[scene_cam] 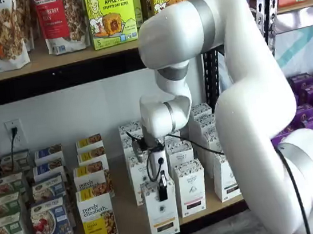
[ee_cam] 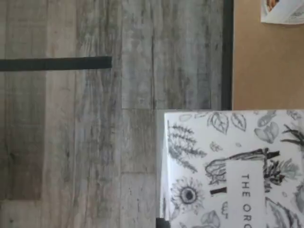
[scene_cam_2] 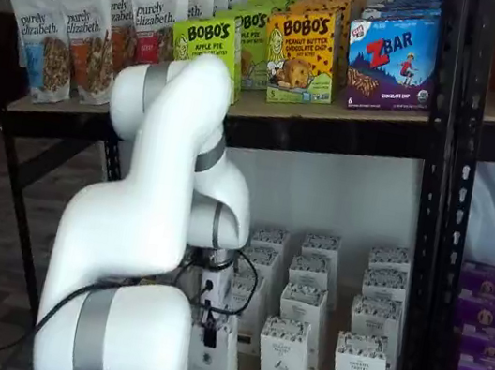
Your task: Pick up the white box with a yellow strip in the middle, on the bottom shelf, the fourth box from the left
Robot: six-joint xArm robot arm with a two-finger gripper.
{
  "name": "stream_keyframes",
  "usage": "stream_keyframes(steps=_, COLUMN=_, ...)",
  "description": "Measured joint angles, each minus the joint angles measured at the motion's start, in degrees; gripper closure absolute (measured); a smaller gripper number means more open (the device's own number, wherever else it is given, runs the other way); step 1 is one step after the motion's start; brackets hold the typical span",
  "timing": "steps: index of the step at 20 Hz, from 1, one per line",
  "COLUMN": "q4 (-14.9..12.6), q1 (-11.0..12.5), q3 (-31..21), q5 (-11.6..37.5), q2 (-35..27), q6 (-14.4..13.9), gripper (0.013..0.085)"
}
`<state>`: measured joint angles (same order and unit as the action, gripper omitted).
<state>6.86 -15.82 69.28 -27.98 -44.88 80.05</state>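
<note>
Black rack, tan bottom shelf (scene_cam: 127,224): the white box (scene_cam: 161,211) hangs upright out past the front edge, long axis vertical, directly beneath the gripper (scene_cam: 162,190), whose black fingers are clamped on the box's top from above

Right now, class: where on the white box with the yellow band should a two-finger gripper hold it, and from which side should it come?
Grip the white box at its top, coming down from above with a finger on each broad face. It hangs upright out past the bottom shelf's front edge, tall and narrow, with neighbours close behind it. The gripper is already shut on its top this way.
</note>
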Motion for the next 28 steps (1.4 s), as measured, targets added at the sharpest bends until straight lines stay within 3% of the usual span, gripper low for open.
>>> stream_keyframes(steps=4, q4=1.1, q1=-0.3, q3=-4.3, q5=0.7, q2=3.4, q6=0.8, gripper=0.049)
stream_keyframes(steps=16, q4=-0.2, q1=-1.5, q3=-15.8, q5=3.1, q2=13.4, q6=-1.5, gripper=0.049)
stream_keyframes(steps=24, q4=2.0, q1=-2.8, q3=-21.2, q5=1.5, q2=20.3, q6=-0.9, gripper=0.049)
stream_keyframes(steps=28, q4=0.6, q1=-3.0, q3=-23.4, q5=0.3, q2=23.9, q6=-2.4, gripper=0.049)
